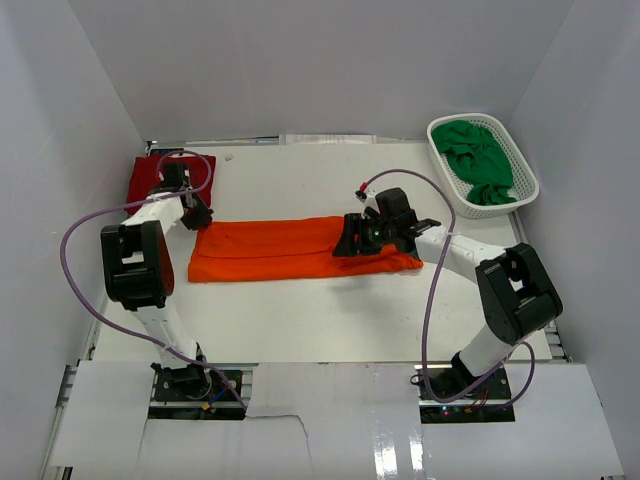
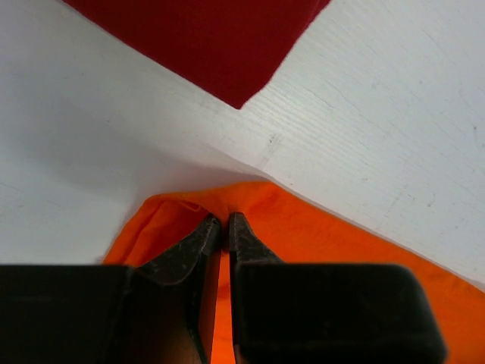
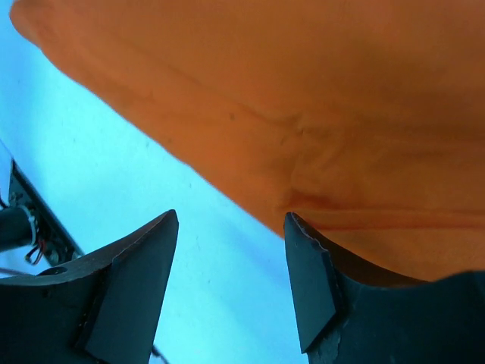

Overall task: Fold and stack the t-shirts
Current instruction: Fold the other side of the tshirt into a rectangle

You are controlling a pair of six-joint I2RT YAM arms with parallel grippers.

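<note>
White table (image 1: 300,330) is walled in by white panels. Orange t-shirt (image 1: 270,252) is laid mid-table as a long folded strip. Left gripper (image 2: 225,221) is seen narrow, pinched on the strip's left far corner. Right gripper (image 3: 231,220) is spread wide at the right end, with nothing between the fingers. Dark red t-shirt (image 1: 145,180) is folded at far left. Green t-shirt (image 1: 475,160) is bunched in basket (image 1: 527,190). A crosswise fold is judged next: the right-end layers should be grasped together, carried low leftward, and the edges matched.
</note>
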